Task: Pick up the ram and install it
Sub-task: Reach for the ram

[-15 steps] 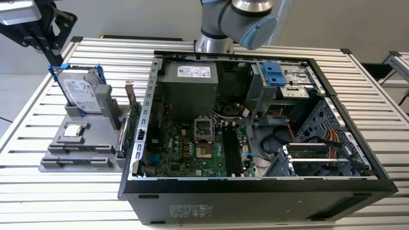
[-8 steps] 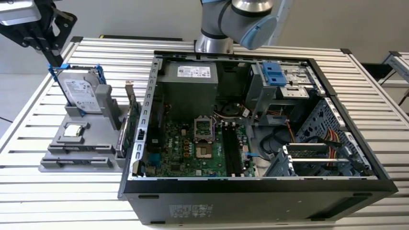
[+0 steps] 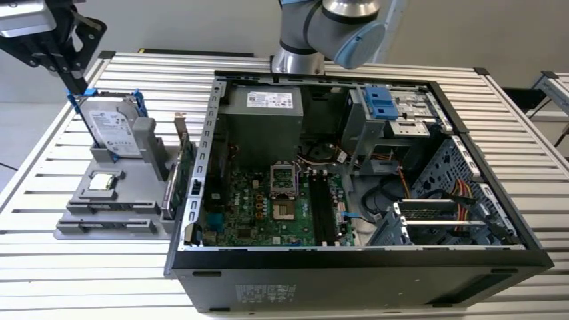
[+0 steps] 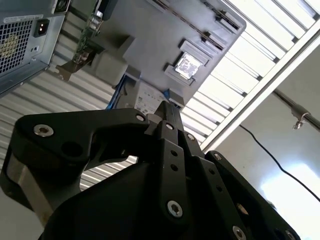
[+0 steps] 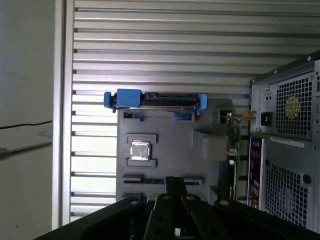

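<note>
Ram (image 5: 137,178) lying in slot of gray fixture (image 5: 170,145) on bench (image 5: 150,45), long axis parallel to hard drive (image 5: 160,102). End effector (image 5: 172,180) raised over fixture, fully closed, holding nothing.

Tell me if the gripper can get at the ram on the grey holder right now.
Probably yes. The gripper hangs above the grey holder, near the ram lying in its slot, with nothing over it. Its jaws look shut, so they would need to open first.

Matt black end effector (image 4: 168,110); matt grey plastic fixture (image 3: 98,227); ribbed metal tabletop (image 3: 53,267).
</note>
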`<state>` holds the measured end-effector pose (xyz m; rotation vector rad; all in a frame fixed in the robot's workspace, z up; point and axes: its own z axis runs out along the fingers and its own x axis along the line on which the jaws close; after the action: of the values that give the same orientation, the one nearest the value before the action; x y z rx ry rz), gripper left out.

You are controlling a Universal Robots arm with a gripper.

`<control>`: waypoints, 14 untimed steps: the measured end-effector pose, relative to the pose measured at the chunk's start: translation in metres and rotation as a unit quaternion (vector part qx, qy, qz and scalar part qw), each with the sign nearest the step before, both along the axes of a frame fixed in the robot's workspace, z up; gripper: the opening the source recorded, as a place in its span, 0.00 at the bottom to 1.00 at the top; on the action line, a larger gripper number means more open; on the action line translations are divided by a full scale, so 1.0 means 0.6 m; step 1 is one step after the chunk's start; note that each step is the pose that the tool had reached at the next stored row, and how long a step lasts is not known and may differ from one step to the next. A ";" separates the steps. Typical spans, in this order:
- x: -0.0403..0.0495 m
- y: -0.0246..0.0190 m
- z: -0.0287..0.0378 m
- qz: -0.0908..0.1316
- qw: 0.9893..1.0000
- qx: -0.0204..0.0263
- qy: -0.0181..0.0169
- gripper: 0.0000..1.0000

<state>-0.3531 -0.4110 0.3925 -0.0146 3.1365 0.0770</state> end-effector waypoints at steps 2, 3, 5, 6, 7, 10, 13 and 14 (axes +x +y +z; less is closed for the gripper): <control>0.000 -0.0014 0.000 0.000 1.000 0.000 0.000 0.00; 0.000 -0.0021 0.000 0.000 1.000 0.000 0.000 0.00; 0.001 -0.0036 0.000 0.000 1.000 0.000 0.000 0.00; 0.001 -0.0042 0.000 0.000 1.000 0.000 0.000 0.00; 0.001 -0.0048 0.000 0.000 1.000 0.000 0.000 0.00; 0.002 -0.0067 0.000 0.000 1.000 0.000 0.000 0.00; 0.002 -0.0086 0.000 0.000 1.000 0.000 0.000 0.00; 0.003 -0.0093 0.000 0.000 1.000 0.000 0.000 0.00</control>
<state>-0.3516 -0.4166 0.3925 -0.0146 3.1366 0.0770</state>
